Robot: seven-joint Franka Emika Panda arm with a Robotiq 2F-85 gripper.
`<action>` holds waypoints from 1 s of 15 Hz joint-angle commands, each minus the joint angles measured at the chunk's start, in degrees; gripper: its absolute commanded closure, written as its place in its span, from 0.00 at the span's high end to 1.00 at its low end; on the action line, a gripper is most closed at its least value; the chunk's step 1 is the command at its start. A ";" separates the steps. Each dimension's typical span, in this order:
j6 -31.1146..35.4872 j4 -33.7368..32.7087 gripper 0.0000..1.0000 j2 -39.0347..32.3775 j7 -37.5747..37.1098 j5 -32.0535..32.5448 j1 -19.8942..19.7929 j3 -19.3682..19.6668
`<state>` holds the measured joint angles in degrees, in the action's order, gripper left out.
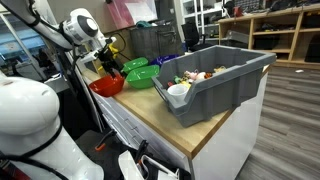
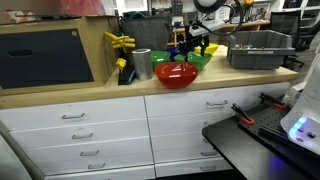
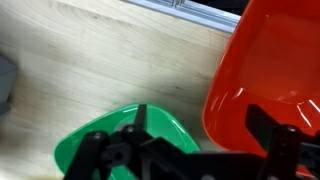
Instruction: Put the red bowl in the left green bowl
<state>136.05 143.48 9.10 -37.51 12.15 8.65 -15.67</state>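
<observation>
Robot tool (image 3: 197,125) spread wide above a red bowl (image 1: 107,85) and green bowls on a wooden tabletop (image 1: 160,115).

The red bowl sits on the tabletop near its edge, just beside a green bowl (image 1: 143,78) and not inside it. A second green bowl (image 1: 133,66) lies behind, and which one is the left one is unclear. In the wrist view the dark fingers (image 3: 275,130) stand apart, pinching nothing, and both they and the red bowl are cut off by the frame. The contents of a grey bin (image 1: 225,70) include a white cup and small colourful items.

Wooden countertop (image 1: 150,122), red bowl (image 1: 106,86) near its edge, two green bowls (image 1: 141,77) behind, grey bin (image 1: 215,75) alongside
</observation>
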 commanded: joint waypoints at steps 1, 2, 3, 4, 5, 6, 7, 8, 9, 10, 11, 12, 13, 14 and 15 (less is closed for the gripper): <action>-1.76 0.39 1.00 1.12 -6.59 1.36 -0.28 -0.74; -1.92 0.46 1.00 1.13 -8.55 1.80 -0.32 -0.88; -1.88 0.57 1.00 1.05 -10.12 2.11 -0.29 -0.92; -1.65 0.78 1.00 0.92 -11.43 2.51 -0.26 -0.91; -1.56 1.02 1.00 0.74 -12.64 2.72 -0.23 -0.86; -1.35 1.29 1.00 0.54 -13.56 2.61 -0.16 -0.79; -1.09 1.41 1.00 0.28 -14.35 2.49 -0.07 -0.79; -0.86 1.53 1.00 -0.01 -15.23 2.40 -0.01 -0.79; -0.60 1.55 1.00 -0.36 -16.30 2.52 0.08 -0.89; -0.40 1.49 1.00 -0.79 -17.20 2.38 0.22 -0.95; -0.07 1.49 1.00 -1.33 -18.12 2.49 0.34 -1.02; 0.18 1.53 1.00 -1.76 -18.67 2.63 0.43 -1.00; 0.33 1.48 1.00 -2.23 -19.48 2.85 0.49 -0.96; 0.50 1.41 1.00 -2.66 -20.12 3.14 0.52 -0.84; 0.71 1.35 0.82 -3.03 -20.71 3.41 0.53 -0.69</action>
<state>135.68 144.82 7.15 -54.81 13.75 9.12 -16.25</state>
